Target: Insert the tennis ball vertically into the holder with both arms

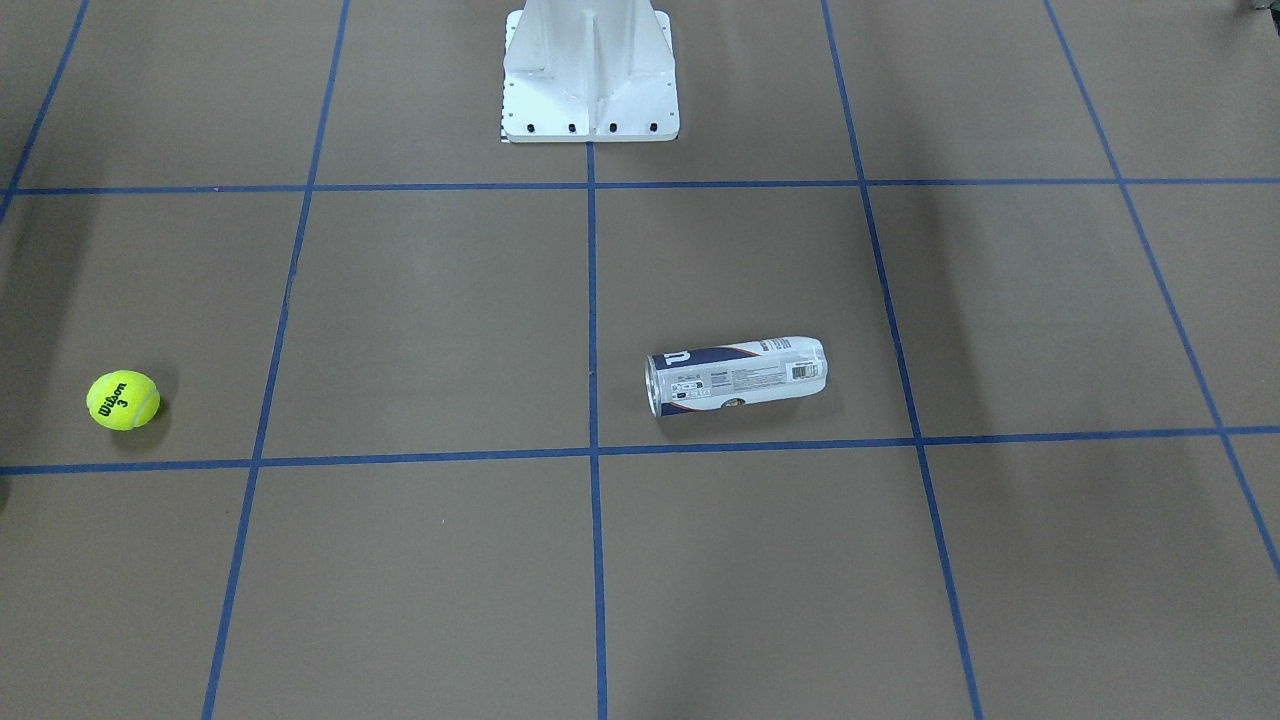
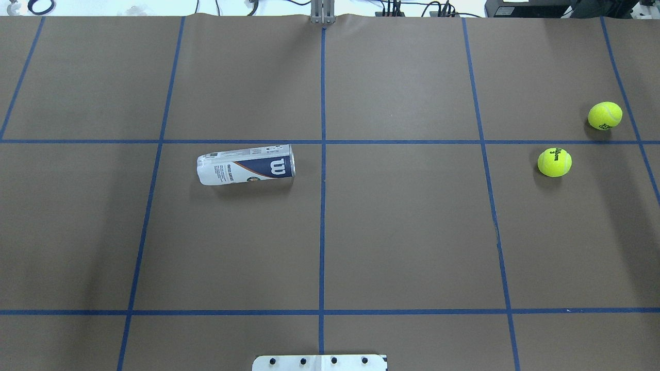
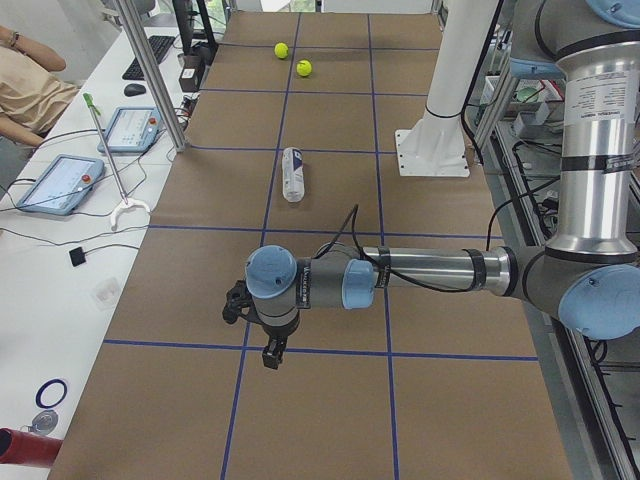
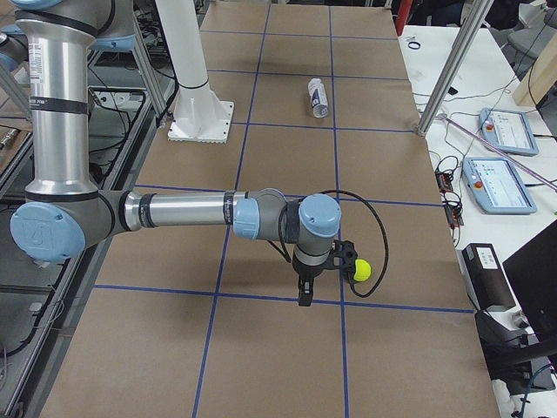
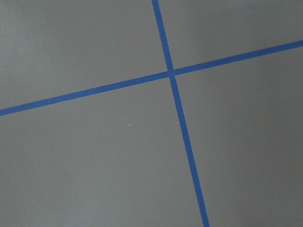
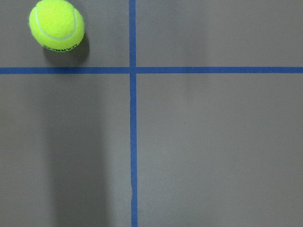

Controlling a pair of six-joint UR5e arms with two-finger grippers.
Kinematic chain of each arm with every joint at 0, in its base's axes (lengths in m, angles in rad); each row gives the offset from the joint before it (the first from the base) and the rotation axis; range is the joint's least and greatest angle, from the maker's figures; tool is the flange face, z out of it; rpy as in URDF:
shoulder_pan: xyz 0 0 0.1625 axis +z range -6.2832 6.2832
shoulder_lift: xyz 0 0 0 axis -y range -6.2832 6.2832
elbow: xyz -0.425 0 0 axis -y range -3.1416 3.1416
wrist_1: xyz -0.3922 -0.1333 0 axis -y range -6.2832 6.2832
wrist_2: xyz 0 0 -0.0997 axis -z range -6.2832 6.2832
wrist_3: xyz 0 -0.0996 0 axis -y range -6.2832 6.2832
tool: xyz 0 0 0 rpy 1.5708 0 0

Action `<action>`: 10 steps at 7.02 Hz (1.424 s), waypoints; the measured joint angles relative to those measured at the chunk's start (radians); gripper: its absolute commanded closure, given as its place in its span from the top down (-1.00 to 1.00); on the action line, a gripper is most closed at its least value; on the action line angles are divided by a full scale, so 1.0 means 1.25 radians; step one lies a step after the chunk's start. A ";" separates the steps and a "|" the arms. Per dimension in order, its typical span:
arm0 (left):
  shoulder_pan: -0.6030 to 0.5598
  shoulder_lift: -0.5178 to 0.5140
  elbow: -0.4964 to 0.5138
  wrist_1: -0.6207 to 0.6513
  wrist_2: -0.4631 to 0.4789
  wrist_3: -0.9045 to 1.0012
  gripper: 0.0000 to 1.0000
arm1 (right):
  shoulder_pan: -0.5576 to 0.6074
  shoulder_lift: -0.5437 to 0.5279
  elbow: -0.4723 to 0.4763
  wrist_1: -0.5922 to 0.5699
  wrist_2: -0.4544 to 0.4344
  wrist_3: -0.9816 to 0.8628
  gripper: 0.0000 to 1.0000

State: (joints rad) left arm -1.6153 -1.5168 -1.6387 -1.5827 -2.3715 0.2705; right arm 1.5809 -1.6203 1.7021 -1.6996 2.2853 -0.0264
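Observation:
The tennis ball (image 2: 554,162) with black "Wilson 3" print lies on the table at the right; it also shows in the front view (image 1: 123,400). The holder (image 2: 246,165) lies on its side left of the centre line, its metal-rimmed mouth toward the middle; it also shows in the front view (image 1: 736,375). My left gripper (image 3: 270,356) shows only in the left side view, points down above the near table end, far from the holder (image 3: 292,174); I cannot tell if it is open. My right gripper (image 4: 304,294) shows only in the right side view, beside a ball (image 4: 361,270); I cannot tell its state.
A second yellow-green ball (image 2: 605,115) lies farther back right. The right wrist view shows one ball (image 6: 57,26) at its top left by a tape crossing. The white pedestal base (image 1: 590,80) stands at the robot's edge. Blue tape lines grid the brown table.

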 measured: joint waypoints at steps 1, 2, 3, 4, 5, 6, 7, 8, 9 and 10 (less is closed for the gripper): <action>0.000 0.000 0.003 -0.033 0.000 -0.001 1.00 | 0.000 0.002 0.001 0.000 0.000 0.001 0.99; 0.000 0.001 0.004 -0.063 -0.001 -0.002 1.00 | -0.001 0.004 0.001 0.000 0.000 0.001 0.99; 0.000 0.000 0.004 -0.086 -0.002 -0.003 1.00 | -0.001 0.006 0.001 0.001 0.000 0.001 0.99; 0.000 -0.001 0.004 -0.112 -0.002 -0.004 1.00 | -0.001 0.009 0.002 0.003 0.000 0.002 0.99; 0.000 -0.002 0.004 -0.149 -0.002 -0.005 1.00 | -0.001 0.013 0.000 0.018 0.000 0.003 0.99; 0.002 -0.006 0.007 -0.207 -0.003 -0.006 1.00 | -0.001 0.019 -0.007 0.055 -0.002 0.004 0.99; 0.008 -0.016 0.015 -0.258 -0.008 -0.007 1.00 | -0.001 0.022 -0.016 0.089 -0.003 0.004 0.99; 0.018 -0.038 0.023 -0.283 -0.026 -0.008 1.00 | -0.001 0.025 -0.021 0.106 -0.004 0.003 0.99; 0.027 -0.073 0.031 -0.292 -0.047 -0.010 1.00 | -0.001 0.027 -0.021 0.112 -0.004 0.002 0.99; 0.043 -0.119 0.042 -0.294 -0.059 -0.011 1.00 | -0.001 0.028 -0.022 0.114 -0.004 0.002 0.99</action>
State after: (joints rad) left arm -1.5613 -1.6656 -1.5864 -1.9506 -2.4447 0.2571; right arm 1.5800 -1.5854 1.6751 -1.5568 2.2800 -0.0235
